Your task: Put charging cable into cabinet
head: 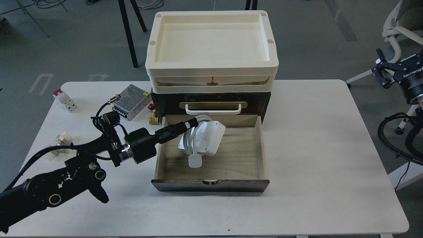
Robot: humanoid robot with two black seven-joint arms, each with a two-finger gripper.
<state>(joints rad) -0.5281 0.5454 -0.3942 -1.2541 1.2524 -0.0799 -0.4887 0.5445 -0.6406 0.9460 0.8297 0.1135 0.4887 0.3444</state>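
The charging cable [206, 138] is a white rounded block with a white cord wound round it and a plug hanging below. My left gripper [191, 125] is shut on its cord, holding it tilted inside the open light-wood drawer [238, 155] of the dark brown cabinet [261, 100]. I cannot tell whether it touches the drawer floor. The cabinet has a white handle [213, 109] on a brass plate and cream trays [211, 43] stacked on top. My right gripper [383, 71] hangs off the table at the far right, its fingers spread and empty.
A metal mesh power supply box [131, 100] lies left of the cabinet, with small brass and red fittings [152, 117] beside it. A red-and-white block [64, 100] and a small clear part [61, 140] sit at the table's left. A chair [400, 29] stands at the far right.
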